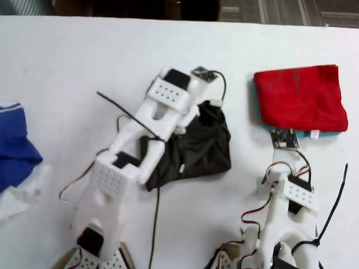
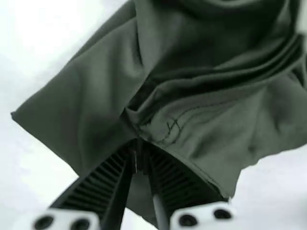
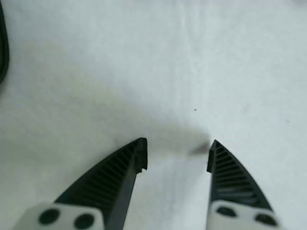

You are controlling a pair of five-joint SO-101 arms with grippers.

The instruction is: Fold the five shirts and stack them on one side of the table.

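A dark black shirt (image 1: pixel 202 147) lies crumpled in the middle of the table. My left arm (image 1: pixel 140 140) stretches over it. My left gripper (image 2: pixel 139 155) is shut on a fold of the black shirt (image 2: pixel 192 96), which bunches in folds beyond the fingertips. A folded red shirt (image 1: pixel 301 96) lies on a teal shirt (image 1: pixel 305 133) at the back right. My right arm (image 1: pixel 291 196) stands just in front of that stack. My right gripper (image 3: pixel 177 149) is open over bare white table, holding nothing.
A blue shirt (image 1: pixel 14 148) and a white shirt (image 1: pixel 17 199) lie heaped at the table's left edge. The white tabletop (image 1: pixel 73 67) is bare at the back left. Cables and a zip tie (image 1: pixel 331 210) hang off the arms.
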